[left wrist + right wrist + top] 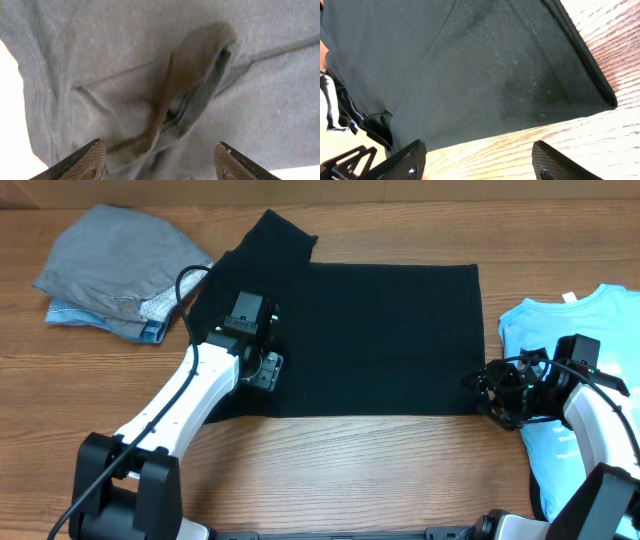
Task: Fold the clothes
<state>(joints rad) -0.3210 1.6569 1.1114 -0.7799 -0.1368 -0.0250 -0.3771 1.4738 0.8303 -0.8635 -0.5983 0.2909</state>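
While the plain black short-sleeved cotton T-shirt lies on the brown wooden table, folded to a wide rectangle in the middle, one sleeve of it sticks out at the far left corner. The left gripper hangs above the left part of this shirt. Its two fingers stand wide apart and nothing is between them, so it is released. In the left wrist view the cloth under it looks grey from the strong light, and one raised wrinkle of the cloth stands up just ahead of the fingertips.

The right gripper is at the near right corner of the black shirt. Its jaws are also apart and hold nothing. In the right wrist view they are over bare wood, just beside the hemmed edge of the shirt, and I cannot tell if they touch the table.

The light blue T-shirt with white print lies at the right side of the table, partly under the right arm, near the black one but apart from it. A pile of folded grey clothes rests at the far left corner, close beside the black shirt's main part.
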